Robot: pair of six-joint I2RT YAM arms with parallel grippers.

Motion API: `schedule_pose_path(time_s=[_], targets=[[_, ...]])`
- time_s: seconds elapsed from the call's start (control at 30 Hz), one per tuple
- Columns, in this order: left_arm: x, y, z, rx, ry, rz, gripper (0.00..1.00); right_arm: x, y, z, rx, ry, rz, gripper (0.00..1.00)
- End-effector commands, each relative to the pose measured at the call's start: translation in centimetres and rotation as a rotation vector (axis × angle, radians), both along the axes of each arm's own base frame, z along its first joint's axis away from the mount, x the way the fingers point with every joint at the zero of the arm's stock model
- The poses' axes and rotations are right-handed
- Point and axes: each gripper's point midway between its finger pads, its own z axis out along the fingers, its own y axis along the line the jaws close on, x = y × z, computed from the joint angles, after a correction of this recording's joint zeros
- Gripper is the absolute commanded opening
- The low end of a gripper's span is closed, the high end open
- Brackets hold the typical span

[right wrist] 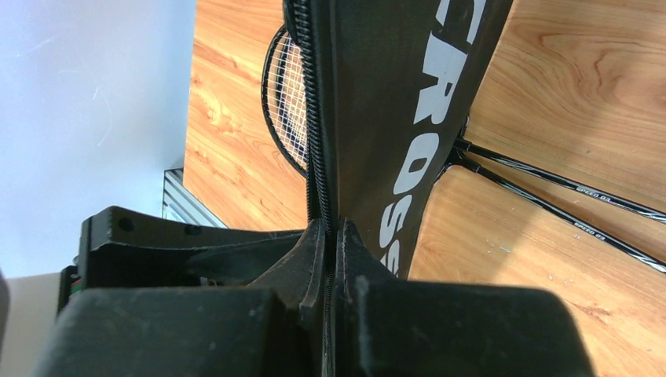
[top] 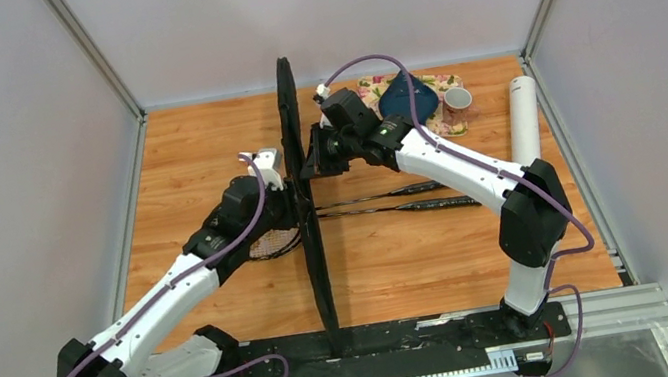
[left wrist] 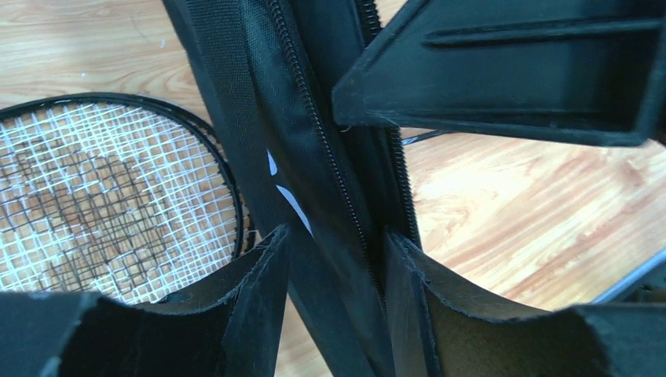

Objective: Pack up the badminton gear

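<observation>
The long black racket cover [top: 313, 253] stands on edge down the middle of the table, held up between both arms. My right gripper [right wrist: 331, 228] is shut on its zipper edge [right wrist: 312, 118], beside the white "CROSS" lettering. My left gripper [left wrist: 334, 236] straddles the same edge from the other side. Its jaws stand apart, the cover [left wrist: 314, 141] resting against the right finger [left wrist: 416, 298] and a gap showing at the left finger [left wrist: 255, 306]. Two black rackets [top: 383, 203] lie flat under the cover, heads [left wrist: 102, 196] to the left, handles to the right. The white tube [top: 523, 118] lies at the right wall.
A floral tray [top: 373, 88] with blue cloth [top: 407, 99] and a small cup [top: 456, 103] sit at the back right. Grey walls close in the left, right and back sides. The arms' mounting rail [top: 385, 342] runs along the near edge.
</observation>
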Motion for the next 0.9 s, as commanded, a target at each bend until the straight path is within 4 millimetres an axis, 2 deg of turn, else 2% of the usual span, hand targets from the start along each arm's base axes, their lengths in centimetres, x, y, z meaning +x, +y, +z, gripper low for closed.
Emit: schedule_pose_path(time_s=[0.0, 0.07, 0.17, 0.2, 0.23, 0.27, 0.3, 0.33, 0.37, 0.4, 0.43, 0.47, 0.53, 0.57, 0.6, 0.63, 0.67, 0.7, 0.73, 0.77, 0.8, 0.83, 0.87], targets=[[1.4, 0.6, 0.5, 0.076, -0.025, 0.062, 0.54, 0.7, 1.4, 3.8, 0.121, -0.045, 0.0, 0.0], [2.0, 1.0, 0.1, 0.117, -0.023, 0.099, 0.51, 0.5, 1.7, 4.0, 0.135, -0.039, 0.007, 0.0], [3.1, 2.4, 0.4, 0.187, -0.058, 0.155, 0.26, 0.2, 1.8, 3.8, 0.142, -0.038, 0.027, 0.0], [3.2, 2.7, 0.6, 0.208, -0.069, 0.164, 0.06, -0.2, 1.9, 4.1, 0.161, -0.038, 0.063, 0.0], [3.3, 3.0, 0.9, 0.219, -0.078, 0.172, 0.0, -0.4, 1.9, 4.3, 0.173, -0.049, 0.097, 0.06], [3.6, 3.6, 1.2, 0.239, -0.094, 0.196, 0.0, -0.4, 1.5, 4.5, 0.162, -0.107, 0.159, 0.21], [3.7, 4.1, 1.6, 0.26, -0.102, 0.217, 0.0, -0.6, 0.8, 5.0, 0.176, -0.127, 0.222, 0.5], [3.5, 5.0, 1.2, 0.3, -0.079, 0.246, 0.0, -0.7, -0.3, 5.3, 0.161, -0.179, 0.248, 0.6], [4.2, 6.3, 2.7, 0.328, -0.102, 0.326, 0.0, -0.5, -1.6, 5.4, 0.12, -0.263, 0.284, 0.69], [4.3, 6.9, 2.9, 0.356, -0.092, 0.36, 0.0, 0.4, -3.2, 5.6, 0.095, -0.318, 0.279, 0.8], [4.0, 7.6, 2.8, 0.399, -0.071, 0.368, 0.0, 0.6, -4.2, 5.4, 0.071, -0.353, 0.286, 0.82], [4.4, 7.7, 4.3, 0.396, -0.092, 0.379, 0.0, 0.2, -5.3, 5.6, 0.057, -0.389, 0.298, 0.83], [4.4, 8.1, 4.9, 0.426, -0.098, 0.375, 0.0, 0.7, -7.3, 4.8, -0.031, -0.46, 0.321, 0.84], [4.8, 8.8, 6.2, 0.428, -0.113, 0.409, 0.0, 0.9, -8.3, 3.8, -0.086, -0.483, 0.307, 0.84], [5.0, 9.3, 6.4, 0.443, -0.11, 0.425, 0.0, 1.9, -9.4, 2.7, -0.173, -0.534, 0.289, 0.84], [5.0, 9.8, 6.5, 0.453, -0.1, 0.437, 0.0, 2.6, -9.6, 2.1, -0.205, -0.584, 0.296, 0.85], [5.3, 10.1, 6.9, 0.435, -0.095, 0.443, 0.0, 2.5, -10.3, -0.4, -0.268, -0.593, 0.332, 0.85], [5.7, 11.2, 6.9, 0.413, -0.078, 0.48, 0.0, 3.3, -10.8, -2.3, -0.341, -0.601, 0.346, 0.82], [5.9, 11.7, 6.8, 0.403, -0.068, 0.494, 0.0, 4.0, -11.2, -3.3, -0.406, -0.643, 0.39, 0.81], [5.9, 12.1, 6.7, 0.396, -0.059, 0.501, 0.0, 4.0, -11.4, -4.8, -0.435, -0.611, 0.429, 0.79], [6.2, 13.1, 6.9, 0.383, -0.057, 0.534, 0.0, 4.1, -10.5, -5.7, -0.418, -0.592, 0.489, 0.75], [6.4, 13.4, 7.0, 0.364, -0.059, 0.546, 0.0, 3.4, -10.6, -7.0, -0.434, -0.554, 0.567, 0.72], [6.4, 13.4, 6.4, 0.347, -0.045, 0.531, 0.0, 3.2, -10.2, -7.3, -0.433, -0.542, 0.601, 0.69]])
